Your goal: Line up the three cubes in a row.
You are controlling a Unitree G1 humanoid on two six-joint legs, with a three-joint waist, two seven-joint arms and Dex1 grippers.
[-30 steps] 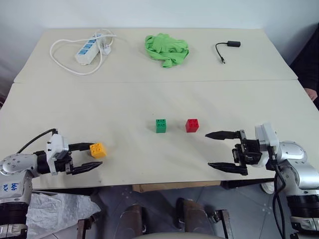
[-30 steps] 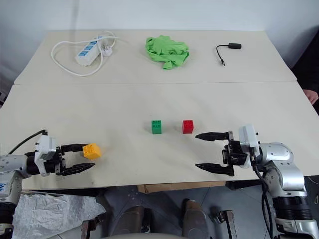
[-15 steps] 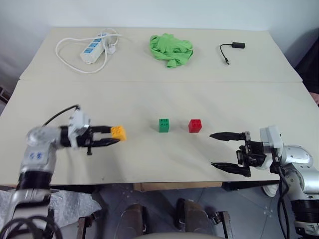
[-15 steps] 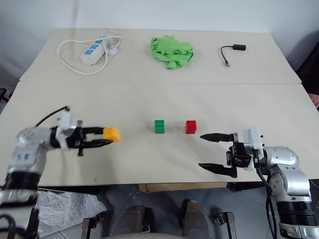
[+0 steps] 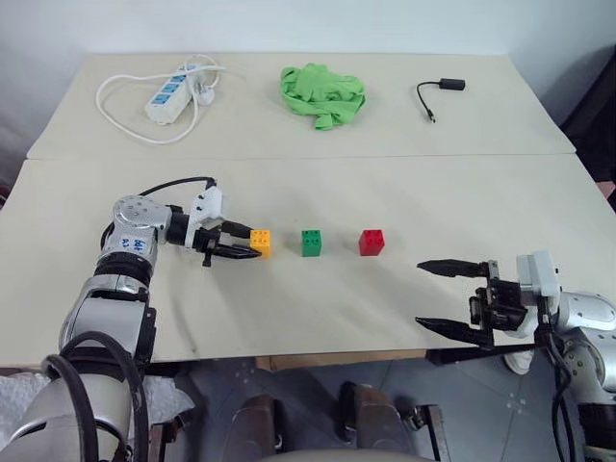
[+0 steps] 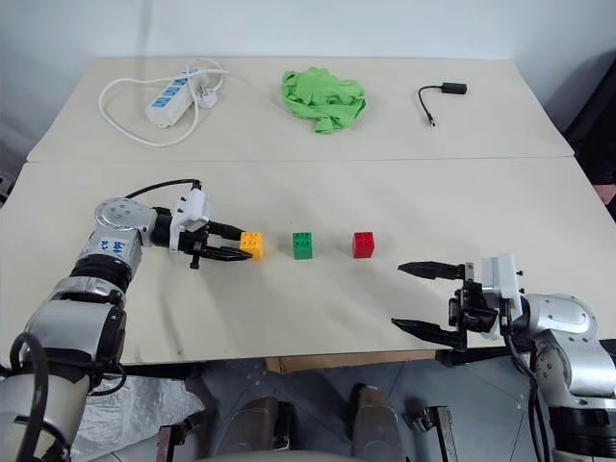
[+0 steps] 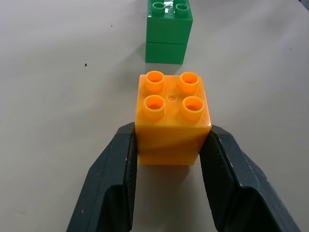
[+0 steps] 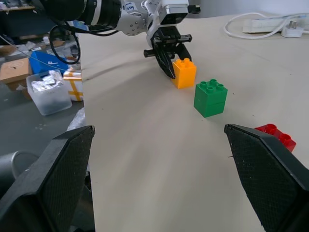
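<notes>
Left gripper [image 5: 252, 248] jaws clamped on orange brick [image 5: 260, 242], left of green brick [image 5: 311, 242], red brick [image 5: 371, 242]. Right gripper [image 5: 446, 297] jaws wide open, empty, near right bench [image 5: 404, 192] edge.

No legible text, label or brand found; only faint blue markings on the left arm's [image 5: 132, 239] grey housing, too small to read.

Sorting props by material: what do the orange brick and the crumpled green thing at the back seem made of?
Orange brick: likely hard moulded plastic, glossy, with crisp studs and sheen. Green cloth: soft fabric, matte, bunched in folds.
</notes>
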